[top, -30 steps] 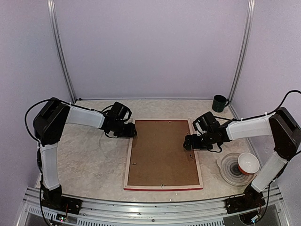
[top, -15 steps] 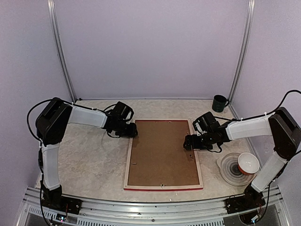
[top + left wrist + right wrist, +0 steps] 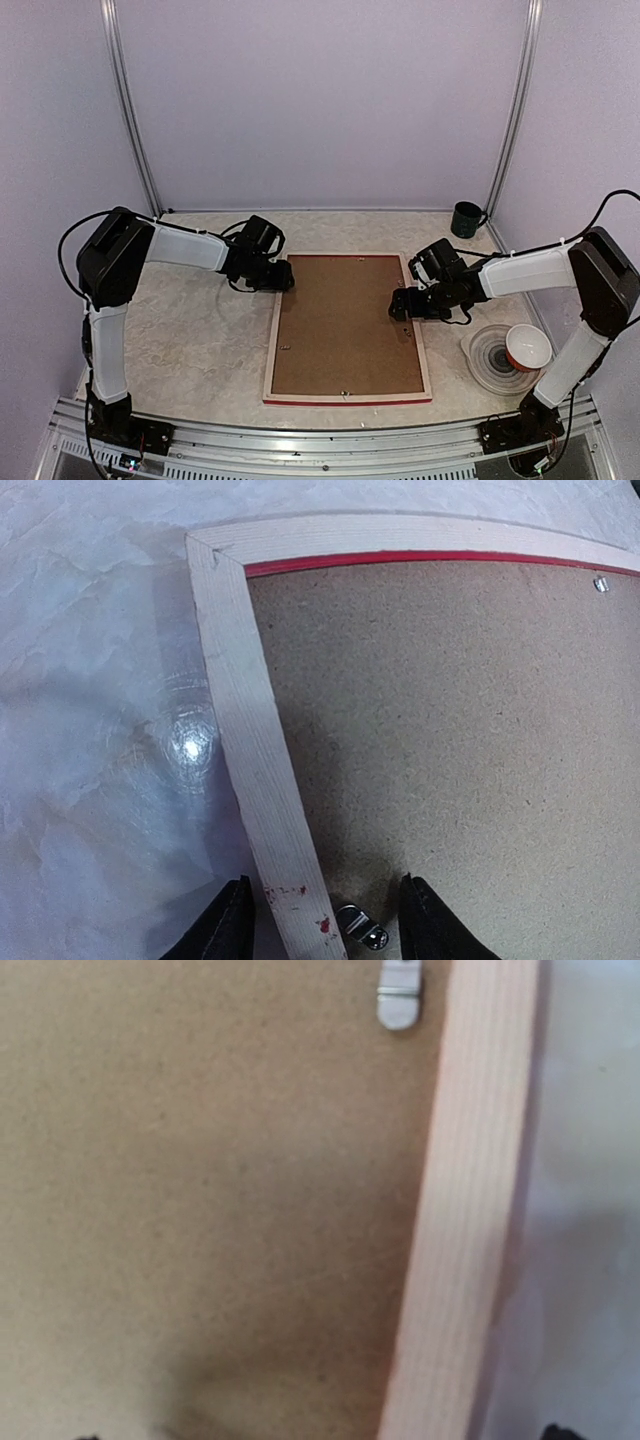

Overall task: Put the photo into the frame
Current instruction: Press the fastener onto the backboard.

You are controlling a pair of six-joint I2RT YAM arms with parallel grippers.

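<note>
The frame (image 3: pixel 272 350) lies face down on the table, pale wood back up, red at its near edge. A brown backing board (image 3: pixel 345 325) fills it. The photo is hidden. My left gripper (image 3: pixel 285 278) is open at the frame's far left rail. In the left wrist view its fingers (image 3: pixel 232 925) straddle the rail (image 3: pixel 250 730) and a small metal clip (image 3: pixel 362 928) on the board (image 3: pixel 450 730). My right gripper (image 3: pixel 398 305) is open at the right rail. The right wrist view shows that rail (image 3: pixel 470 1210), the board (image 3: pixel 200 1210) and a metal tab (image 3: pixel 400 1000).
A dark green mug (image 3: pixel 466 218) stands at the back right. A grey ringed dish (image 3: pixel 490 362) with a red and white cup (image 3: pixel 527 347) in it sits at the right, near the frame's right rail.
My left gripper has crept a little to the right onto the frame's left rail. My right gripper has not moved. The frame has not moved.
</note>
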